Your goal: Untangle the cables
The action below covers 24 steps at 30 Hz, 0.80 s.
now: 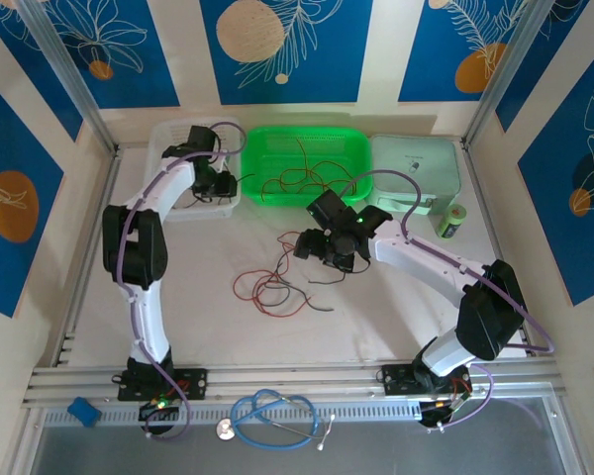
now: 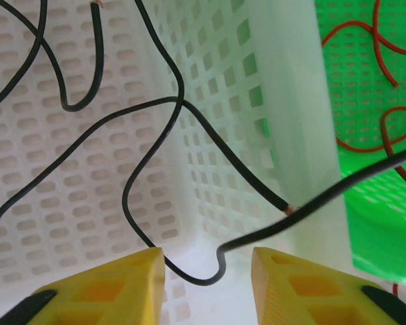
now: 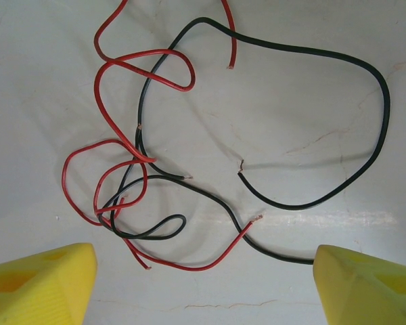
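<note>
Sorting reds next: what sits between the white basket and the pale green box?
A green basket, holding loose red cables, shown in the top view.

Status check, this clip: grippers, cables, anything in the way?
Both open: left gripper over white basket holding black cables; right gripper above red-and-black cable tangle on table. Not yet separated. No obstruction seen.

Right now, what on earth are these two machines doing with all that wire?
Two robot arms are at an untangling job. The left end effector is open inside the white perforated plastic basket, with black wires lying just ahead of it. The right end effector hangs open above a tangle of red and black wires on the pale table, gripping none. More red wires lie in the green plastic basket. The table pile is not yet untangled.
</note>
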Available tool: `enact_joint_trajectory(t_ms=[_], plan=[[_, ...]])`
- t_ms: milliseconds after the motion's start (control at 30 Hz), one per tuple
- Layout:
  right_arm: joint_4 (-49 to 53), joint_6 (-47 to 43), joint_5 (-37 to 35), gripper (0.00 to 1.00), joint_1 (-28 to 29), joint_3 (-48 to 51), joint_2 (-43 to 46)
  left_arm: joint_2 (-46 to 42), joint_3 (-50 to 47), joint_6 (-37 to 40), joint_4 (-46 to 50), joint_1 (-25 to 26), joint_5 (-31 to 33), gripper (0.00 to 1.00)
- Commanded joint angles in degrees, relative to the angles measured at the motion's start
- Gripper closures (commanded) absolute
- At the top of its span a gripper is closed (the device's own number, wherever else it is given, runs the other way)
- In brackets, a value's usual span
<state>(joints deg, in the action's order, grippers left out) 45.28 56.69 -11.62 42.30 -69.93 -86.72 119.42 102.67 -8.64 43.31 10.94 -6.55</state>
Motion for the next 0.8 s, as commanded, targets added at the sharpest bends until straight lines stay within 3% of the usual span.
enact_joint_trajectory(t_ms=[0, 100, 300, 567, 767], plan=[[0.89, 1.23, -0.33, 0.17, -0.12, 0.86, 2.05, 2.91, 2.38, 0.45, -1.04, -0.15, 2.62, 0.67], [0.87, 1.37, -0.2, 0.17, -0.03, 0.77, 2.08, 4.69, 3.79, 0.48, -1.41, -0.2, 3.85, 0.75], [0.93, 1.34, -0.33, 0.17, -0.01, 0.56, 1.99, 5.61, 4.12, 0.89, -3.23, -0.58, 7.27, 1.0], [0.47, 1.15, 0.4, 0.17, -0.07, -0.31, 0.29, -0.8, 0.69, -5.94, -2.88, -3.67, 12.51, 1.0], [0.58, 0.62, 1.22, 0.18, 0.45, -1.52, -1.48, 4.96, 8.77, -9.25, 4.85, -9.56, 12.05, 1.0]])
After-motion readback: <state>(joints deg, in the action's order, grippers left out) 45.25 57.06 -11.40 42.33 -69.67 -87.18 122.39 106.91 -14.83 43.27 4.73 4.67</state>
